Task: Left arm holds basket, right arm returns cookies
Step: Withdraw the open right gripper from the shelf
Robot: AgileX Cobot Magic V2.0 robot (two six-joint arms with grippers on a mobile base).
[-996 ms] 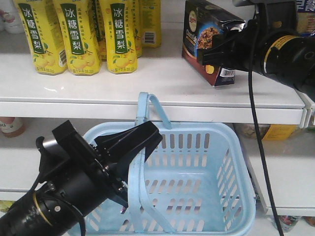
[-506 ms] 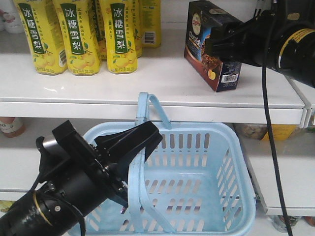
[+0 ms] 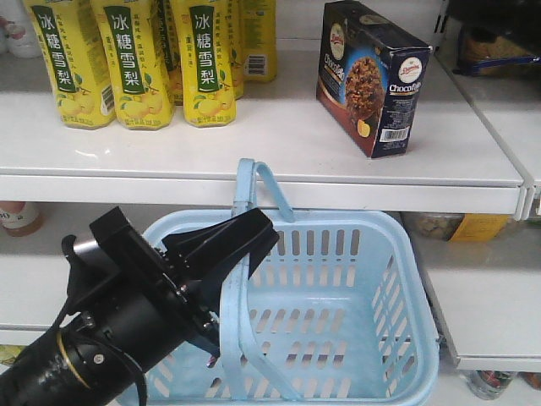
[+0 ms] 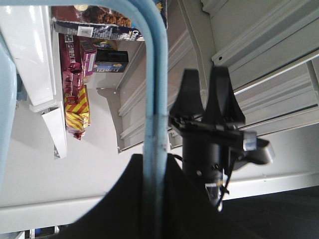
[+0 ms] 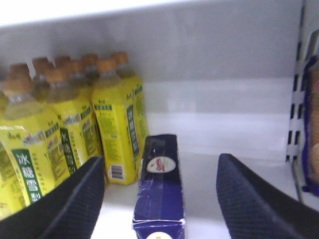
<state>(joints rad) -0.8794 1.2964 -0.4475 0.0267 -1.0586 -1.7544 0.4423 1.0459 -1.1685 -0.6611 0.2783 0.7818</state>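
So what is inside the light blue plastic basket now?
Nothing shows inside the light blue slotted plastic basket; its floor looks bare. The black left claw on the handle covers its left part.

My left arm was black, with a thick cylindrical wrist, a yellow ring near its base and small screws on the housing. Its fingers formed a black wedge. My right fingers were dark, broad pads with fine cross-hatched texture.

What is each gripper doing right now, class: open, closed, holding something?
Left gripper: closed on the basket handle.
Right gripper: jaws wide open, holding nothing; the cookies stand free on the shelf.
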